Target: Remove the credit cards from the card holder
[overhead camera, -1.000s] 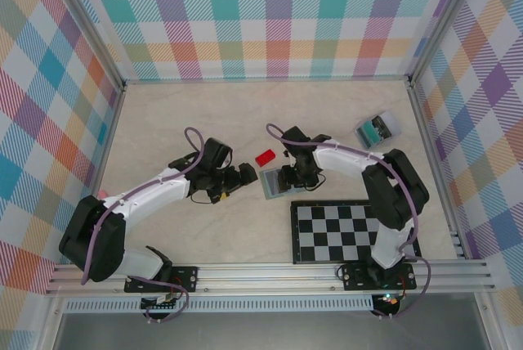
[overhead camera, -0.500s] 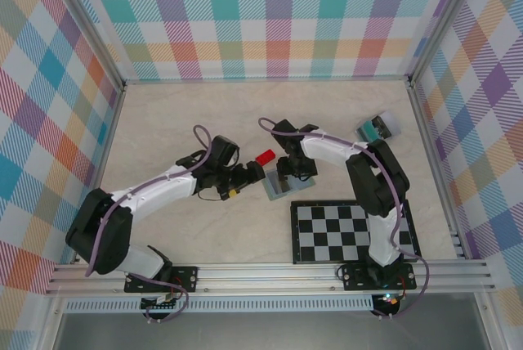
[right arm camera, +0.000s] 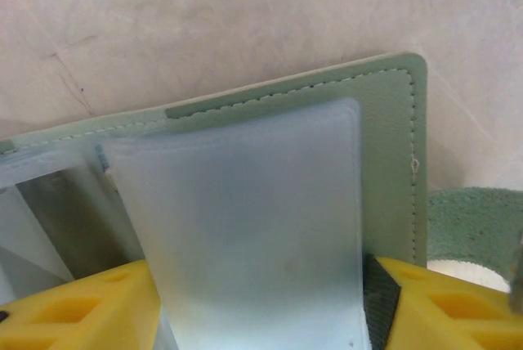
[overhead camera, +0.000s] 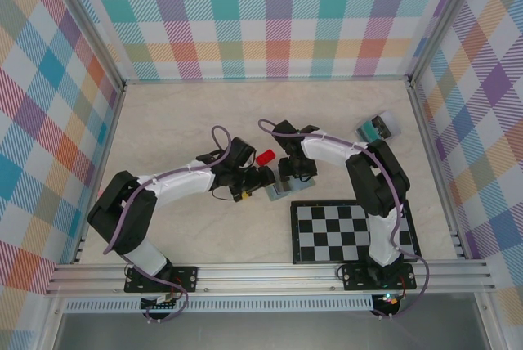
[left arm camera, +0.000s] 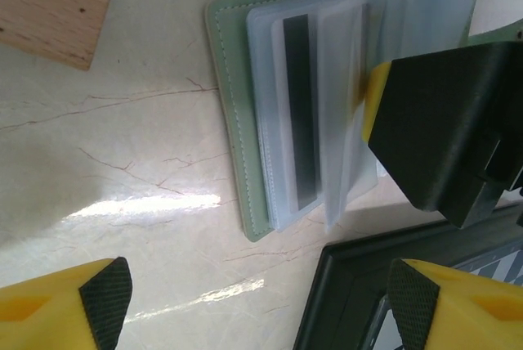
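The left gripper has swung in beside the card holder, which lies open near the worktop's middle; its jaws gape, empty. The right gripper straddles a clear sleeve, whether pinched I cannot tell, so card-pulling looks imminent.

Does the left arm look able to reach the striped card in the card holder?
Probably yes: the left gripper is open, and the striped card on the card holder's near side lies clear of the right gripper.
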### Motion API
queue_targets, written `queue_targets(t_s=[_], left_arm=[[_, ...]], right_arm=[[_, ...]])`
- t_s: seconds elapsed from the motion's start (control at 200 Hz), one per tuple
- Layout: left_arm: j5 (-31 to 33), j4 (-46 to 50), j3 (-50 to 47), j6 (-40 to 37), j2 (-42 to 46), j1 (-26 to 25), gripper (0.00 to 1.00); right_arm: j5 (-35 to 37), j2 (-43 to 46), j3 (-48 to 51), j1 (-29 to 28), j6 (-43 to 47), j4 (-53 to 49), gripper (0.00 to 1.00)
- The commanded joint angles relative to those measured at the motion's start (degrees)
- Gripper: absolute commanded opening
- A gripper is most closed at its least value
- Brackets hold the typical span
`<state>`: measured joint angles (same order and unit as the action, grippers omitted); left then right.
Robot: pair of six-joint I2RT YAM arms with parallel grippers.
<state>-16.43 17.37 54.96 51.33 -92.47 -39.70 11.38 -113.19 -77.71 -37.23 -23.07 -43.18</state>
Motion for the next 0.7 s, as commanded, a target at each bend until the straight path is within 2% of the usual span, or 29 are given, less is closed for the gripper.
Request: queue_targets(t_s=[0.0,0.185,0.57,0.695], left_arm=[[0.43,-0.93,1.32,0.46,-1.11,-0.89,0.79],[-0.28,-3.89,2.39,0.61,-3.20,-0.98,0.67],[-4.43,-9.58,5.80,1.22,-9.87,-1.16,0.46],[-4.43,-9.74,6.47,1.32,-10.88,-1.21,0.44]], right_arm=[[-2.01,-1.17,2.10,-0.65,0.75,-2.26,0.57],[-2.69,-0.99,1.51,-0.63,0.57,-3.07,0.45],[-4.96,0.51,3.50,-0.65,0.35,-1.82,0.44],[-5.31,0.16,3.71,-0.65,0.23,-1.54,0.44]])
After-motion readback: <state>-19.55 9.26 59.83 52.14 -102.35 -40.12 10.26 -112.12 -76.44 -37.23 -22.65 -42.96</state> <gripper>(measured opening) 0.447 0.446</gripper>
